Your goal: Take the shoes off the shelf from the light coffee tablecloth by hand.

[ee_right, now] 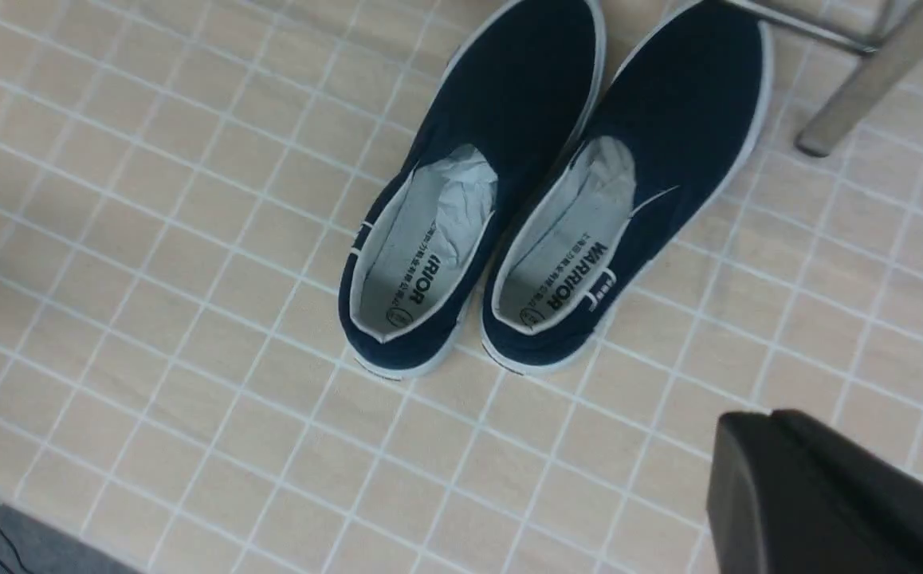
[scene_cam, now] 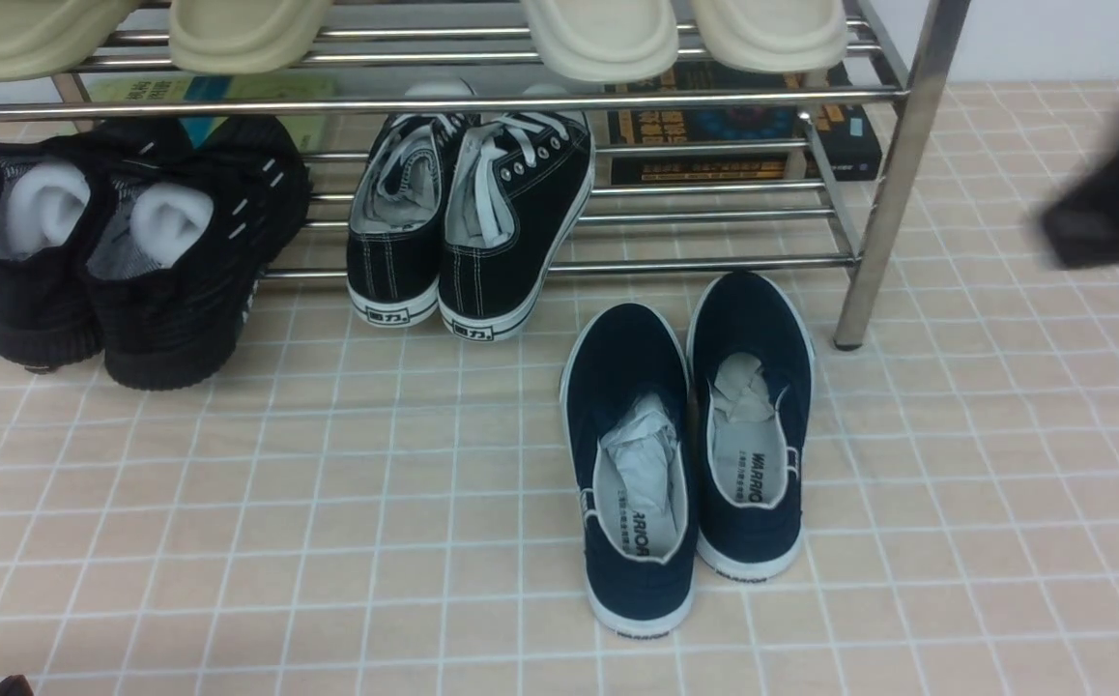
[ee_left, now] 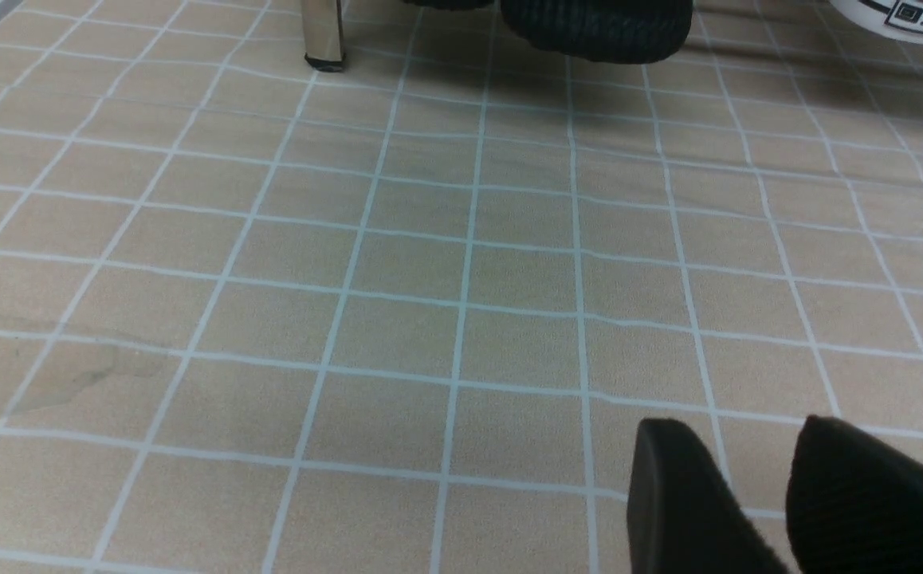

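**Front view: navy shoes on the cloth, off the shelf**

The shoes [scene_cam: 685,445] lie side by side on the light coffee tablecloth [scene_cam: 328,483], toes toward the shelf [scene_cam: 893,174], just beside its right front post. The right hand [scene_cam: 1115,184] is a dark blur at the frame's edge, well apart from them, clenched and empty. Only two fingertips of the left hand [ee_left: 736,430] show, spread, nothing between. Cream slippers [scene_cam: 598,39] on the top tier are cut off.
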